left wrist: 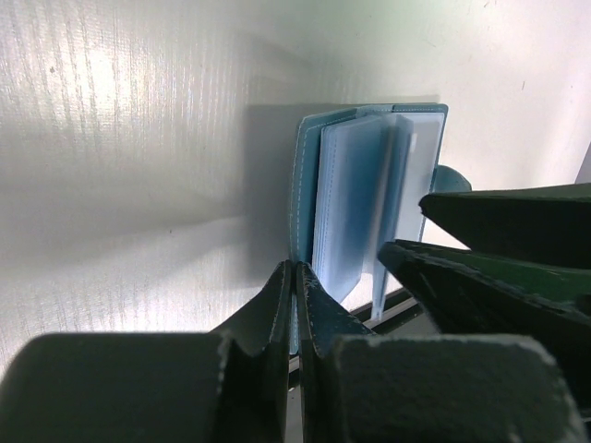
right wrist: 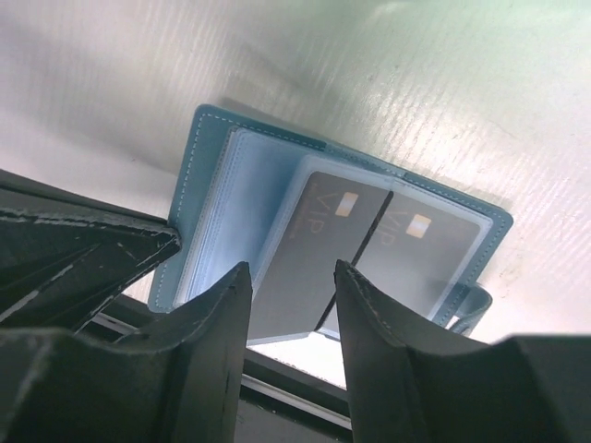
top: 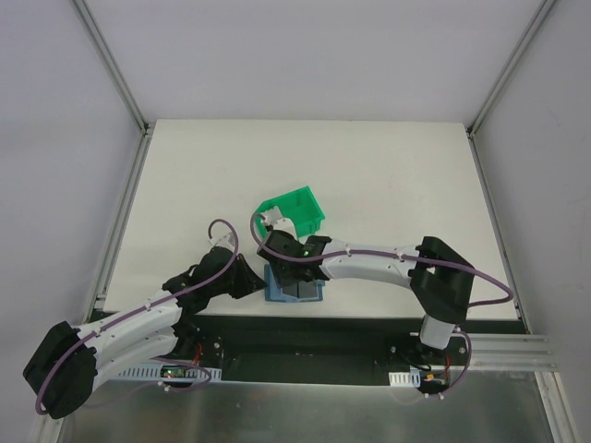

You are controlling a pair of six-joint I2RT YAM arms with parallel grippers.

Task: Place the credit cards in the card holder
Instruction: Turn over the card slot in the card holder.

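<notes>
I see the card holder (top: 294,288) lying open just on the arms' side of the green bin (top: 294,210). My left gripper (left wrist: 294,277) is clamped on its cover edge. My right gripper (right wrist: 293,277), jaws apart, hovers over two dark cards (right wrist: 323,249) inside it.

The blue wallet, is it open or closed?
Open: the card holder lies spread, its clear sleeves fanned out, with dark cards visible inside.

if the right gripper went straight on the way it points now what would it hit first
Most likely a dark card in a clear sleeve of the open card holder, straight beyond the gap between the right gripper's jaws. How far off it is, the view doesn't show.
</notes>
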